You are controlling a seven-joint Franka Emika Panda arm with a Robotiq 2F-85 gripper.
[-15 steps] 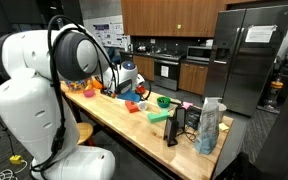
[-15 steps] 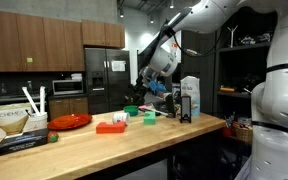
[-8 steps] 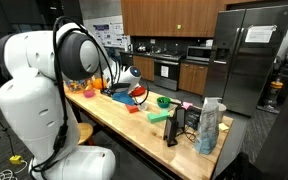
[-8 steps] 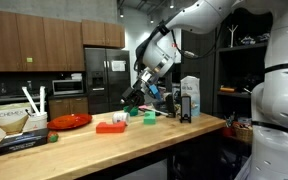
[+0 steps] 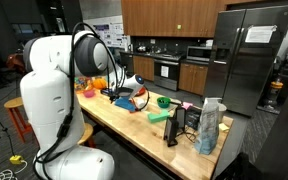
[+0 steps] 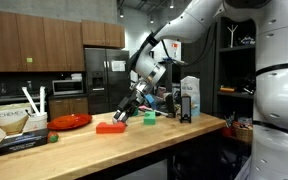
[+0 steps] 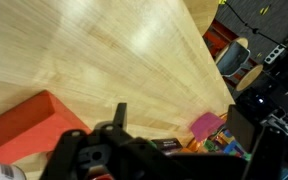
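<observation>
My gripper (image 7: 179, 128) is open, its two dark fingers spread wide with nothing between them. It hangs low over the wooden table (image 7: 114, 50). A flat red block (image 7: 29, 125) lies just off its left finger in the wrist view. In both exterior views the gripper (image 5: 125, 93) (image 6: 125, 111) hovers a little above and beside this red block (image 5: 132, 105) (image 6: 111, 127). A green bowl (image 5: 164, 101) (image 6: 132, 109) and a green block (image 5: 159, 116) (image 6: 149, 117) lie further along the table. A pink piece (image 7: 206, 125) and colourful clutter show past the fingers.
A red plate (image 6: 71, 121) and a dark box (image 6: 24, 141) occupy one end of the table. A black stand (image 5: 174, 126), a bag (image 5: 210, 125) and a white carton (image 6: 191, 97) stand at the other end. A stool (image 7: 234, 60) sits beyond the table edge.
The arm has swung down and away from the green bowl towards the red block, lowering the gripper close to the table top. The objects on the table have not moved.
</observation>
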